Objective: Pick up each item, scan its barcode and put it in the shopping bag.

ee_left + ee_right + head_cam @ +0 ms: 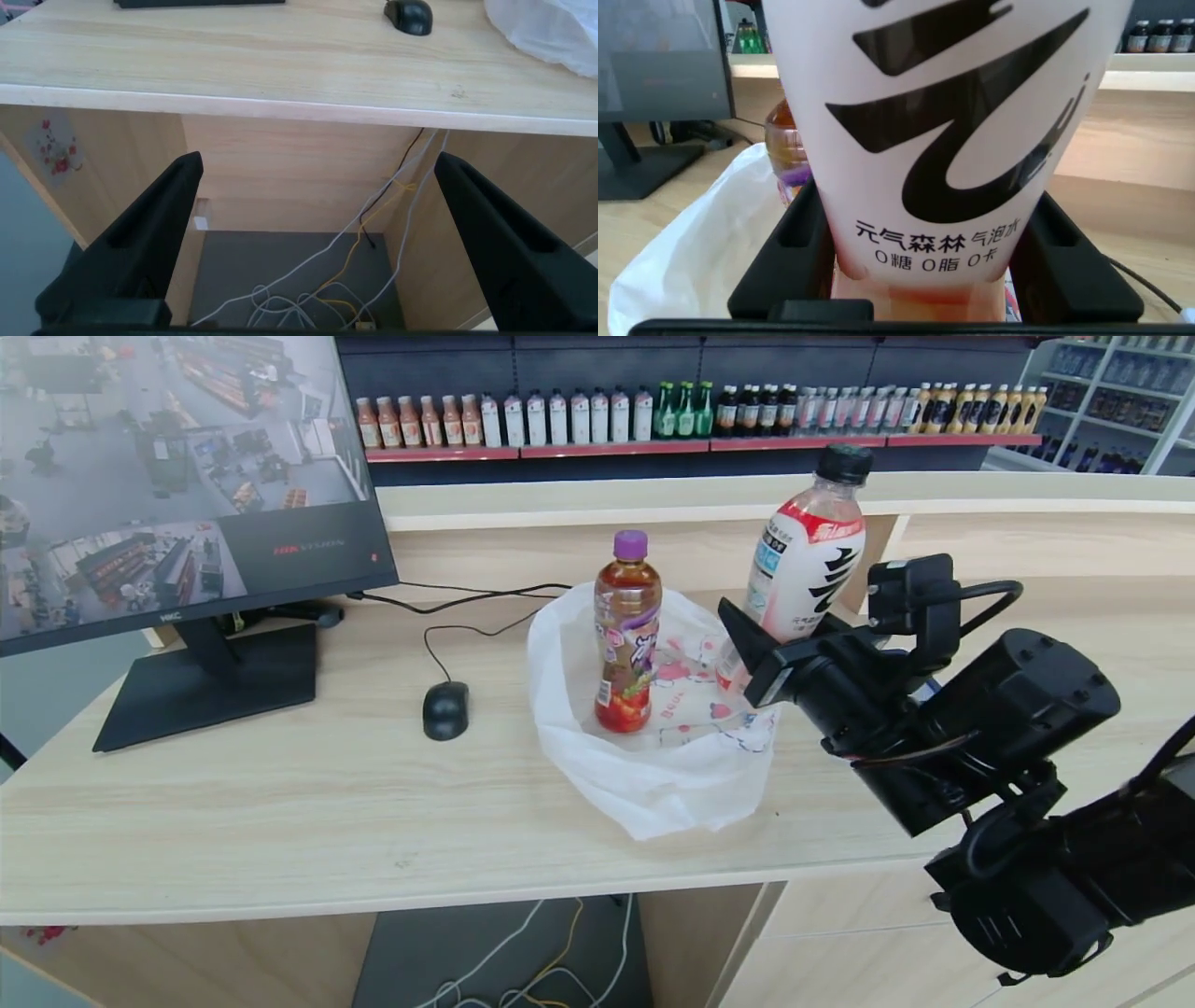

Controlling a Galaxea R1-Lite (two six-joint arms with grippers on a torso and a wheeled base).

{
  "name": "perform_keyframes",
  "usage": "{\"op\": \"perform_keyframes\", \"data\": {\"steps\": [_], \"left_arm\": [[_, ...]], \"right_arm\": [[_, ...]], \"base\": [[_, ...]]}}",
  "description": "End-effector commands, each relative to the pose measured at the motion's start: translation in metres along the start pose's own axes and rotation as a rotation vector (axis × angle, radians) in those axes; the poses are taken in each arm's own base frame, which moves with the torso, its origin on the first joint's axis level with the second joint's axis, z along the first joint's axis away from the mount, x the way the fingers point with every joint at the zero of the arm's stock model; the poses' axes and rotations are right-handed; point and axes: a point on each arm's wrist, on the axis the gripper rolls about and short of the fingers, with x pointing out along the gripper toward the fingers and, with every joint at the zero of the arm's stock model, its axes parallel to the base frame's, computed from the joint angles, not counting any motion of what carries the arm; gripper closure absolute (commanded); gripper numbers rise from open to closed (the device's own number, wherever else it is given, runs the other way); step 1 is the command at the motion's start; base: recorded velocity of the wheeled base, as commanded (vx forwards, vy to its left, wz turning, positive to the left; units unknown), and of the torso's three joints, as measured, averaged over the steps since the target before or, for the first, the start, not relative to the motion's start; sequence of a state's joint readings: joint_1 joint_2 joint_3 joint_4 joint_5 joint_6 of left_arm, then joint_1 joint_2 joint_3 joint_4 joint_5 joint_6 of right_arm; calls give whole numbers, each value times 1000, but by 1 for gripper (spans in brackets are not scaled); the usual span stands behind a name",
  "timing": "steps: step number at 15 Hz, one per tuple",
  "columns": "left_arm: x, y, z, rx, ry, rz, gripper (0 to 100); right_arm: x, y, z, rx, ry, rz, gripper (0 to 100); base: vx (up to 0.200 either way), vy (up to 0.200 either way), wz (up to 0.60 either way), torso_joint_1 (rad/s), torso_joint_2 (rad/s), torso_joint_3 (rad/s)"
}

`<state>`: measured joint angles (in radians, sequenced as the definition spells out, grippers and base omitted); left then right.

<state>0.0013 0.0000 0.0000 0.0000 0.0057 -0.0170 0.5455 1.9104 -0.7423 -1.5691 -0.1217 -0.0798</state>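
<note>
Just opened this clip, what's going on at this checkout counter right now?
The right gripper is shut on a white-labelled bottle with a black cap, holding it raised and slightly tilted at the right side of the white shopping bag on the wooden counter. A purple-capped bottle of reddish drink stands upright in the spread-open bag. The left gripper is open and empty, low in front of the counter's edge.

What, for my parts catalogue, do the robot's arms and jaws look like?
The right arm is matte black, built of chunky cylindrical segments, with a black cable looping over a boxy black wrist module. Both pairs of jaws are black, flat-sided wedges tapering to their tips. A small pale strip shows on the side of the right gripper.
</note>
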Motion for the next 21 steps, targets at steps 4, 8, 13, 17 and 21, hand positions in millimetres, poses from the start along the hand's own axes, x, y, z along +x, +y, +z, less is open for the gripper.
{"op": "perform_keyframes", "data": {"steps": [4, 8, 13, 17, 21], "left_arm": [[0, 0, 0, 0, -2, 1, 0], [0, 0, 0, 0, -2, 1, 0], [0, 0, 0, 0, 0, 1, 0], [0, 0, 0, -1, -2, 1, 0], [0, 0, 0, -1, -2, 1, 0]], "right_arm": [[25, 16, -34, -6, 20, 25, 100], [37, 10, -55, -12, 31, 2, 100], [38, 11, -75, 2, 74, 5, 100], [39, 8, -94, -6, 110, -4, 100], [39, 9, -107, -9, 133, -2, 100]], "base": [[0, 0, 0, 0, 0, 0], [0, 0, 0, 0, 0, 0], [0, 0, 0, 0, 0, 0], [0, 0, 0, 0, 0, 0], [0, 0, 0, 0, 0, 0]]}}
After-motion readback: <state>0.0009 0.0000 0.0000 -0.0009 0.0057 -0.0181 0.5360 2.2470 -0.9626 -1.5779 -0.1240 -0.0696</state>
